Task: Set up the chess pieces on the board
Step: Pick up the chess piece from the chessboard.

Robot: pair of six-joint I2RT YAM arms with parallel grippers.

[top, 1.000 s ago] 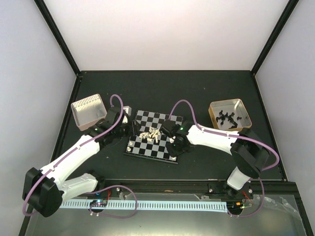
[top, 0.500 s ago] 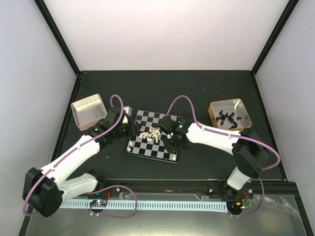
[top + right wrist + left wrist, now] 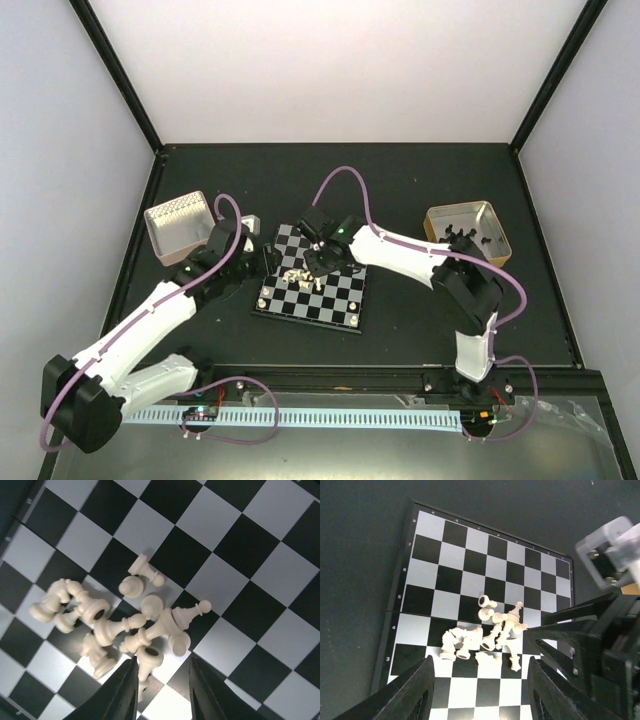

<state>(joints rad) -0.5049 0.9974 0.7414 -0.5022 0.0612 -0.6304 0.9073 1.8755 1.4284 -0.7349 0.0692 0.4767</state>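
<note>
The board [image 3: 340,295] lies on the dark table. Several cream-white chess pieces [image 3: 299,275] lie toppled in a heap near its middle. In the left wrist view the heap [image 3: 487,632] sits just ahead of my open, empty left gripper [image 3: 480,692], which hovers over the board [image 3: 455,555]. In the right wrist view my right gripper [image 3: 161,680] is open right above the heap [image 3: 125,625]; one fallen piece [image 3: 149,659] lies between its fingers, beside the left one. From above, the left gripper [image 3: 266,262] is at the board's left edge and the right gripper [image 3: 318,264] is over the heap.
A tin [image 3: 180,226] with a pale inside stands left of the board. A tan tin [image 3: 468,232] holding black pieces stands at the right. The right arm's black fingers [image 3: 590,645] reach in from the right of the left wrist view.
My right gripper has moved from the board's right edge leftward and farther back, over the heap of pieces. The left arm has shifted slightly.
</note>
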